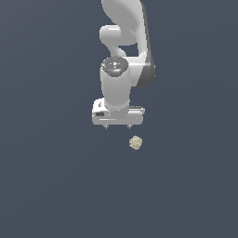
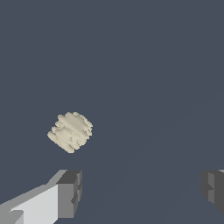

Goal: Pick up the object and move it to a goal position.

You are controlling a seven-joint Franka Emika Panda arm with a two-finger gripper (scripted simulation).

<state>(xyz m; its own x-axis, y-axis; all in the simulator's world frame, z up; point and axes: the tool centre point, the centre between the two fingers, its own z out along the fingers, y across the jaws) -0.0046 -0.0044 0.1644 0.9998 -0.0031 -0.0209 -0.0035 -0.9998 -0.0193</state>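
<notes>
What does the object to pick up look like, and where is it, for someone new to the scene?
Find the white robot arm over the plain dark grey floor. Its open gripper points down; just beyond it, toward the exterior view's right, lies a small lump. It is the only loose thing there: pale beige, roughly cubic, bumpy and ridged, narrower than the gripper and untouched.

The object (image 2: 70, 131) looked matt and rough, a pale beige lump with knobbly ridges. The pincer (image 2: 142, 190) had smooth white housing with matt dark grey, ribbed fingertips (image 2: 70, 192). The bench (image 1: 46, 186) was flat, matt slate-blue, without texture.
</notes>
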